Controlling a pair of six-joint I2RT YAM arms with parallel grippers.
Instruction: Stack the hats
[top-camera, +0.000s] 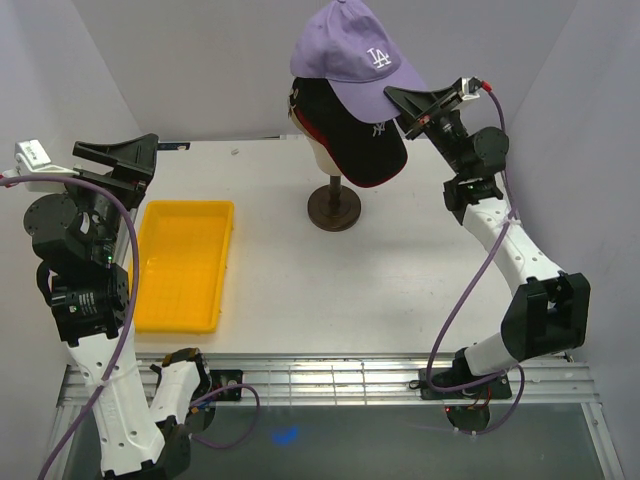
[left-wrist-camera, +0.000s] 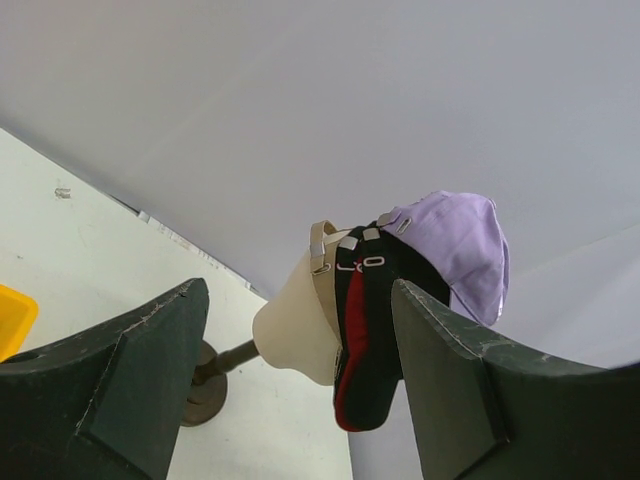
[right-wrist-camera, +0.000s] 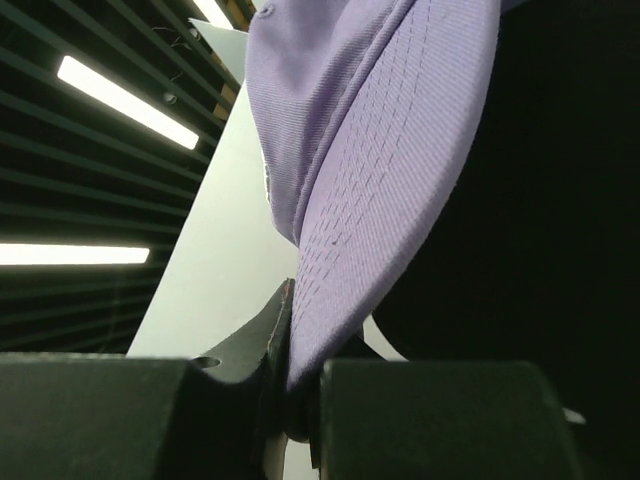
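Note:
A lavender hat (top-camera: 350, 50) with a white LA logo hangs tilted above the stack on the cream mannequin head (top-camera: 328, 157). My right gripper (top-camera: 405, 100) is shut on its brim (right-wrist-camera: 380, 180), which runs down between the jaws of the right gripper (right-wrist-camera: 300, 385). Under it a black hat with an NY logo (top-camera: 368, 142) covers a red hat (top-camera: 308, 124); a tan strap (left-wrist-camera: 322, 262) shows at the back. My left gripper (top-camera: 115, 160) stands open and empty at the far left. In its wrist view the left gripper (left-wrist-camera: 298, 300) frames the stack of hats (left-wrist-camera: 370, 340).
A flat yellow tray (top-camera: 185, 262) lies empty on the white table, left of centre. The head's dark round stand (top-camera: 333, 208) sits at the table's back middle. White walls close in the back and both sides.

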